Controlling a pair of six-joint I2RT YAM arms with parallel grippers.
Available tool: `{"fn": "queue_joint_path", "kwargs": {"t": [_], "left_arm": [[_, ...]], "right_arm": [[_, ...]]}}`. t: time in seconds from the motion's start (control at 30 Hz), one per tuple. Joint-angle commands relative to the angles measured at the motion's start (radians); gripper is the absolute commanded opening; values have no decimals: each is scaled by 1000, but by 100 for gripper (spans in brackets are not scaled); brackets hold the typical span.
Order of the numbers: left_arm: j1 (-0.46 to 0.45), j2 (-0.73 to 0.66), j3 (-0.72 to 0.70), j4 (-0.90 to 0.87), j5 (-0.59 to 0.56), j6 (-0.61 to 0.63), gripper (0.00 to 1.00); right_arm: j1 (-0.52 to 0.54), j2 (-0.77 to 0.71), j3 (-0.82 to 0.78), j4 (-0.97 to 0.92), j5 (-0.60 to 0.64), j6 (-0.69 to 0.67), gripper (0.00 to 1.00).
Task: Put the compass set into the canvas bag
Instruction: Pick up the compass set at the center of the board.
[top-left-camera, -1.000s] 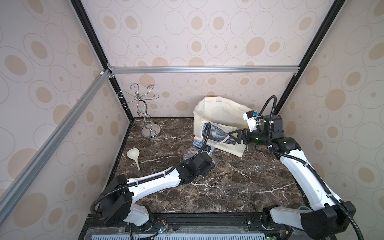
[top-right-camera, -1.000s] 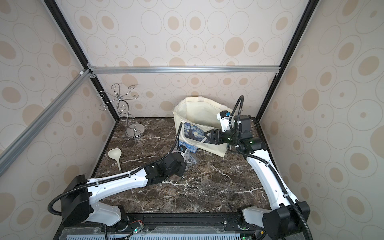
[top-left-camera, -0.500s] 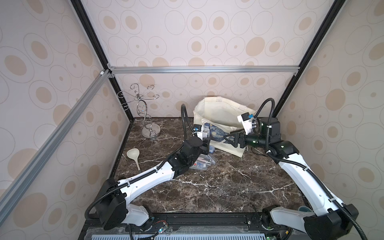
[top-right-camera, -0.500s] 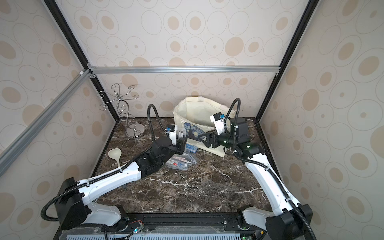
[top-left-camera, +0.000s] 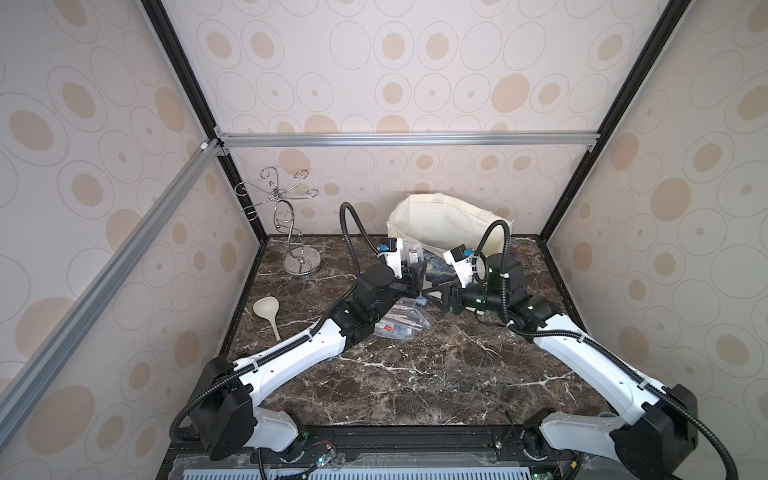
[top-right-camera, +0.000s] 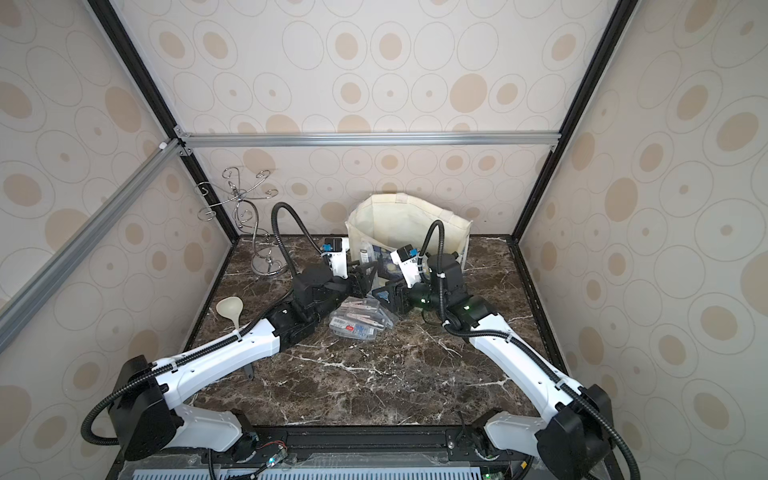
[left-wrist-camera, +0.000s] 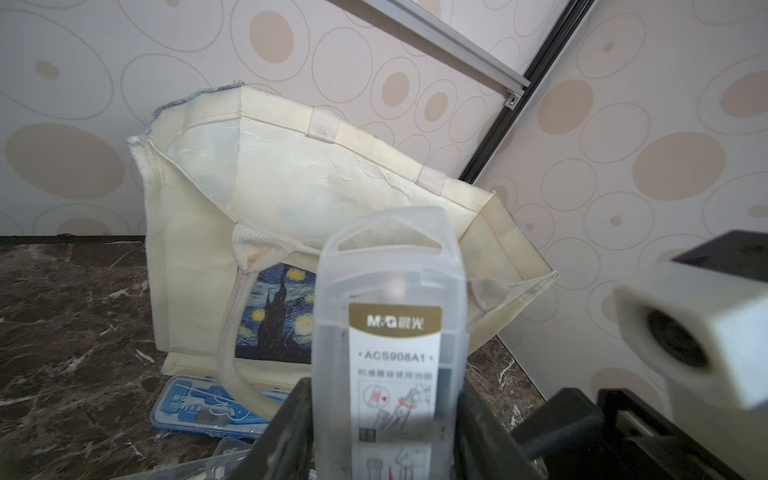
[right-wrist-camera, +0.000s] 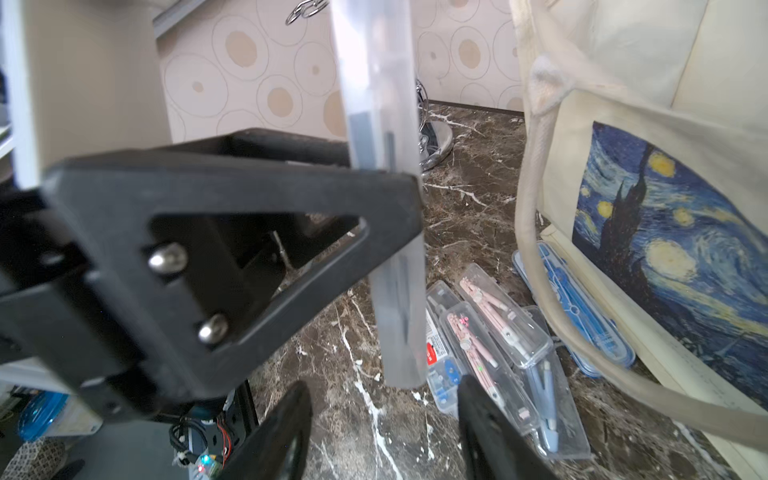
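The left fingers are clenched on a tall, see-through plastic compass set with a gold and white label. It stands upright, lifted off the dark brown marble counter. It is just in front of the big cream canvas bag, not inside it.

The canvas bag sits at the back edge of the counter, against the wall and nearer the right back corner. Its mouth gapes wide. The cloth looks stiff and creased. A blue and yellow starry picture is on the front, and a thick white rope handle hangs down.

The right fingers are spread apart and hold nothing. The lower end of the compass set is close to the gap between them. In both top views the two arms meet nose to nose.

A pile of clear cases with pink and blue compasses lies on the counter near them. A flat blue case lies at the bag's foot.

A curly silver wire stand is by the back left corner. A cream ladle lies near the left edge. A wide stretch of smooth marble runs from the pile to the front edge.
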Motion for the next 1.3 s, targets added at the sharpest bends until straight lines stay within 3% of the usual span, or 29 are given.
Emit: {"fn": "queue_joint_path", "kwargs": {"t": [0.0, 0.23, 0.57, 0.7, 0.77, 0.87, 0.9, 1.07, 1.27], "left_arm": [[12, 11, 38, 65, 53, -46, 51], [16, 35, 43, 70, 94, -71, 52], [18, 45, 40, 83, 107, -81, 52], [19, 50, 39, 84, 111, -81, 53], [20, 45, 37, 85, 114, -75, 60], [21, 18, 18, 103, 120, -43, 95], [21, -2, 5, 112, 115, -30, 100], [25, -119, -80, 130, 58, 26, 100], [29, -206, -156, 34, -30, 38, 100]], "right_arm": [[7, 35, 5, 87, 18, 33, 56], [8, 85, 31, 140, 9, 54, 45], [9, 104, 43, 157, 13, 55, 15], [10, 98, 42, 156, 21, 50, 13], [10, 99, 50, 142, 35, 46, 13], [9, 100, 83, 88, 106, 38, 13], [9, 100, 100, 63, 134, 31, 12], [9, 126, 257, -112, 223, -43, 12], [1, 258, 568, -378, 353, -140, 13]]}}
